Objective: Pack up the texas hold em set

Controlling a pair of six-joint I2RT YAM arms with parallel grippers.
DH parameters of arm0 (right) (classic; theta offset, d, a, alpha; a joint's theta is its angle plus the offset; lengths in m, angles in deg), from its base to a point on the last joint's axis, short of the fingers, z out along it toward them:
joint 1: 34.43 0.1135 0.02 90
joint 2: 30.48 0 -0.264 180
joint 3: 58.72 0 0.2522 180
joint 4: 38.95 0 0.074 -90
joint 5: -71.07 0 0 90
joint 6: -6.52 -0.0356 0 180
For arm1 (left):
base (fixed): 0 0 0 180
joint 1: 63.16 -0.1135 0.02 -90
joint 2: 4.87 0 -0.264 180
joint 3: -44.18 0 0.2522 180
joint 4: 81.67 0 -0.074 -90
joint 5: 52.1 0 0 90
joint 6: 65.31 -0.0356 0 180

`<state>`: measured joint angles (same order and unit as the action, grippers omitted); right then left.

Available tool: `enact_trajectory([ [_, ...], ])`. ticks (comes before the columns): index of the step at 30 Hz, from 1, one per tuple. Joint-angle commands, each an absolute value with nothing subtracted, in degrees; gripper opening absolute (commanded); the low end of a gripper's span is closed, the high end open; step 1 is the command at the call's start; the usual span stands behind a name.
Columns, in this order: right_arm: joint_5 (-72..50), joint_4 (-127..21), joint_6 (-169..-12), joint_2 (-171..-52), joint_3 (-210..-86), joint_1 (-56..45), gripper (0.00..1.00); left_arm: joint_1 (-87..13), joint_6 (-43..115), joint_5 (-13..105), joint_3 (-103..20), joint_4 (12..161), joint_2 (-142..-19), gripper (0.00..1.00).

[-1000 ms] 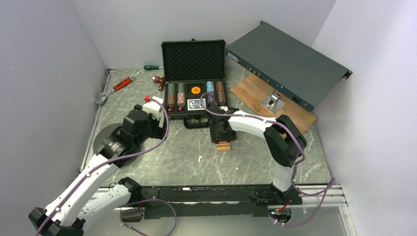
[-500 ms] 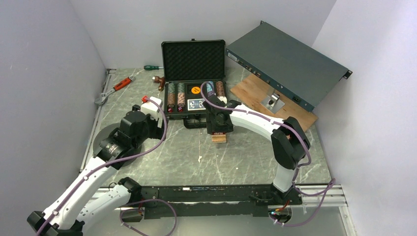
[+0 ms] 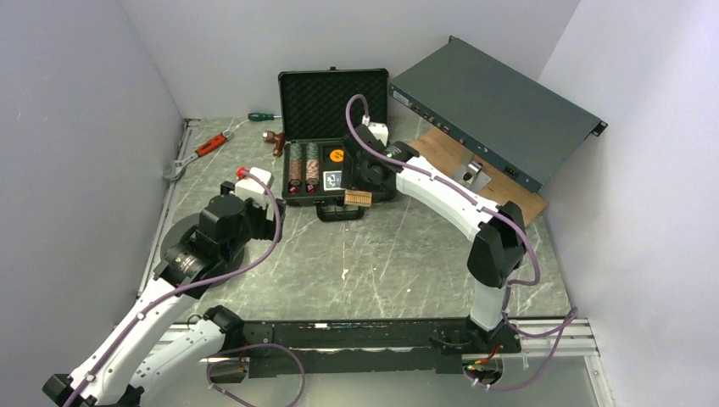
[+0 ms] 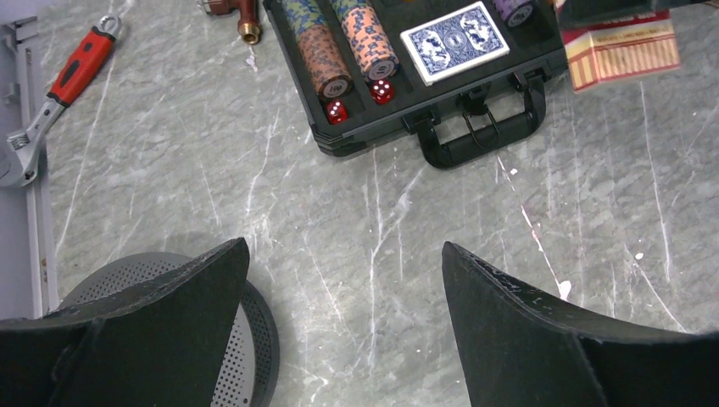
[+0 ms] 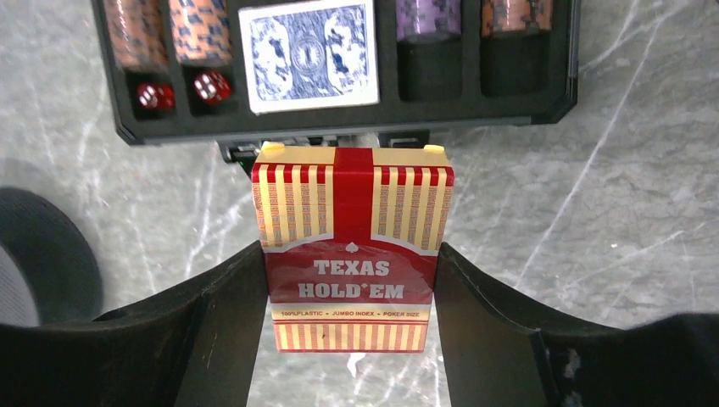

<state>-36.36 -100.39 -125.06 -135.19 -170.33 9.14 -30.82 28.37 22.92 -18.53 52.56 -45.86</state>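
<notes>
Right gripper (image 5: 349, 263) clamped on red Texas Hold'em deck (image 5: 352, 212) at black case (image 5: 339, 123) front edge; left gripper (image 4: 343, 259) released, empty.

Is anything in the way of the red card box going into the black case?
Nothing visible. The right gripper holds the red card box just before the open black case, near its handle. The blue deck already fills one middle slot.
</notes>
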Motion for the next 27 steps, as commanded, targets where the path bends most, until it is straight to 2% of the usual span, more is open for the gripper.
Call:
enact_trajectory([
  [1,-41.6,-103.1,-131.1,-138.4,-178.6,8.8,0.00,-31.0,28.5,20.1,-18.6,54.1,-43.6,0.90],
  [11,-43.8,-110.1,-147.2,-151.5,-198.5,7.9,0.00,-31.0,28.7,18.4,-18.4,54.4,-41.6,0.89],
  [17,-45.5,-103.1,-158.4,-150.8,-194.7,7.0,0.00,-31.0,28.7,18.0,-18.5,54.4,-41.1,0.89],
  [27,-47.0,-95.2,-171.3,-154.4,-195.2,7.0,0.00,-31.0,28.7,18.2,-18.3,54.5,-40.9,0.89],
])
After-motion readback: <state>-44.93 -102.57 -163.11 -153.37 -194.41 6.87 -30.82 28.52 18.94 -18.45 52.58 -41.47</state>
